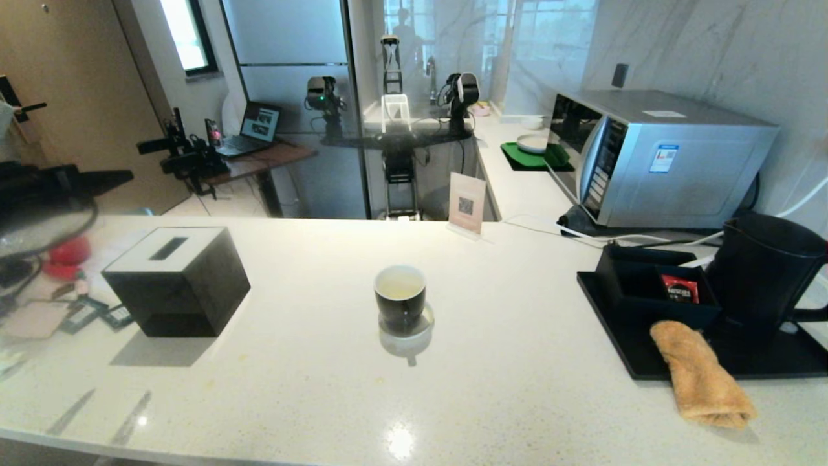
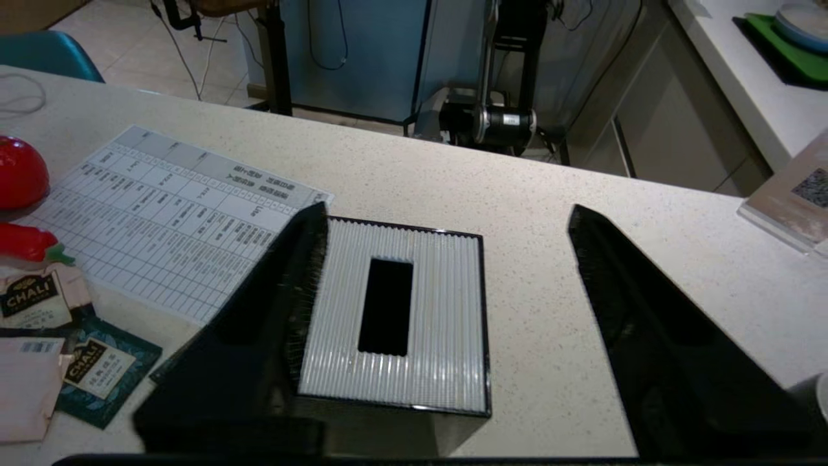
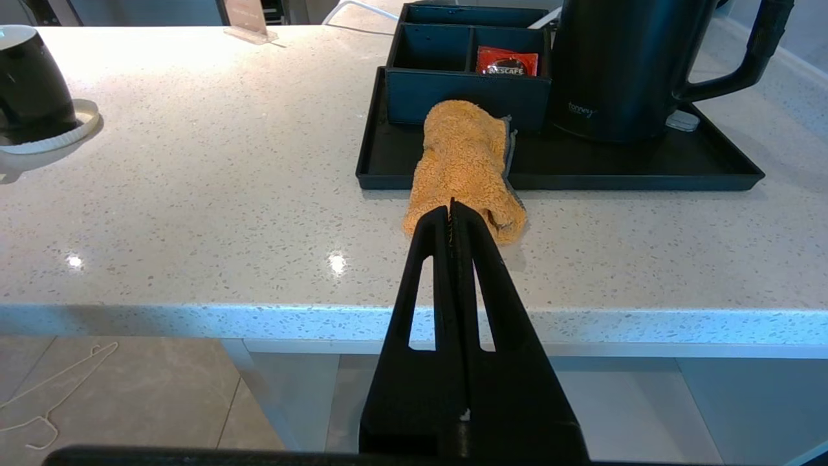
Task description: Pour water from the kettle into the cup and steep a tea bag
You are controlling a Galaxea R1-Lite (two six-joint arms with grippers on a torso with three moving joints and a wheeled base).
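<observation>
On the far left of the tabletop (image 1: 310,388), packets (image 2: 90,372) of tea lay beside a printed sheet (image 2: 168,220) and a red object (image 2: 19,171); no loose tea bag could be made out among them. Next came the black box (image 1: 178,281) with its slotted top, and the left gripper (image 2: 446,272) hovered over it with its fingers (image 2: 284,285) spread wide apart and nothing between them. At the middle stood the cup (image 1: 400,298) on a small white coaster (image 1: 414,327), already holding pale water (image 1: 400,283) with no sachet visible in it, so pouring looked done and steeping not yet begun. Further right sat the black tray (image 1: 608,317) with its compartment box (image 1: 647,285), one cell holding a red packet (image 1: 679,289); an orange towel (image 1: 702,375) lay half on the tray's edge and half on the tabletop, and the kettle (image 1: 766,272) stood upright at the tray's right end. The right gripper (image 3: 451,210) hung off the front edge of the tabletop, near the towel, its fingers pressed together and empty. The risk from here seemed to lie in reaching for a sealed packet instead of a bare tea bag, or nudging the full cup while lowering something in, which would slop water over the coaster.
</observation>
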